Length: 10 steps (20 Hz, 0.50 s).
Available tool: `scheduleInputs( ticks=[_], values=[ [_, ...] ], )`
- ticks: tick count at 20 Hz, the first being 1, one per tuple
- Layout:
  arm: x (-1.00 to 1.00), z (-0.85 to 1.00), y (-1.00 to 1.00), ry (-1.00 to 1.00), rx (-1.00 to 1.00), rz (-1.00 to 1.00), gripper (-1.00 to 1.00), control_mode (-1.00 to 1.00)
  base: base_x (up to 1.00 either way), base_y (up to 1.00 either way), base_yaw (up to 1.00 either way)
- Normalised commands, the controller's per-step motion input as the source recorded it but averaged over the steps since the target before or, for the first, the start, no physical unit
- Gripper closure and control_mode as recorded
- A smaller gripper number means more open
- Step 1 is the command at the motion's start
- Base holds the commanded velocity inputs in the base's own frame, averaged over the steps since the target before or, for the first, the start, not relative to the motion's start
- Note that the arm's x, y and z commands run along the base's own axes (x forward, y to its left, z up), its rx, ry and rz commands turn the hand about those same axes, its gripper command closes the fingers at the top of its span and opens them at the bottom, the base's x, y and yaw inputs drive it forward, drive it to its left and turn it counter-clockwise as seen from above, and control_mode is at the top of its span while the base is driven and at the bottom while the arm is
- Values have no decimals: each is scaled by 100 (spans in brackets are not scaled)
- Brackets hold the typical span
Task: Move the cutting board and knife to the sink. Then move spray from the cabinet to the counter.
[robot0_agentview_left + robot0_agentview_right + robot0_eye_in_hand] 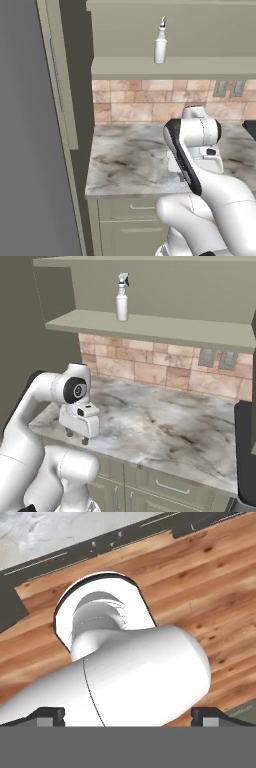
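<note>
The spray point(122, 298) stood untouched on the cabinet point(150, 326) shelf at upper centre, so that step remained, while the end effector point(76, 436), fingers apart and holding nothing, hung low at the desk's point(165, 431) front edge, left of frame.

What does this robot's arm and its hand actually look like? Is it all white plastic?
Mostly white: the arm is built of smooth, rounded, glossy tube-like segments, with dark, nearly black bands and caps at the joints. One round joint cap in the right base view carries a small pale mark. The gripper is a boxy white block with two short dark fingers beneath it. No loose cables show.
</note>
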Motion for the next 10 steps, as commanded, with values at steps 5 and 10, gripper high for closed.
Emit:
scheduleInputs(
  ticks=[5, 10],
  values=[
    [0, 0, 0, 0, 0, 0, -100, 100, 41, 0, -10],
    [0, 0, 0, 0, 0, 0, -100, 100, 20, 0, -4]
  ],
)
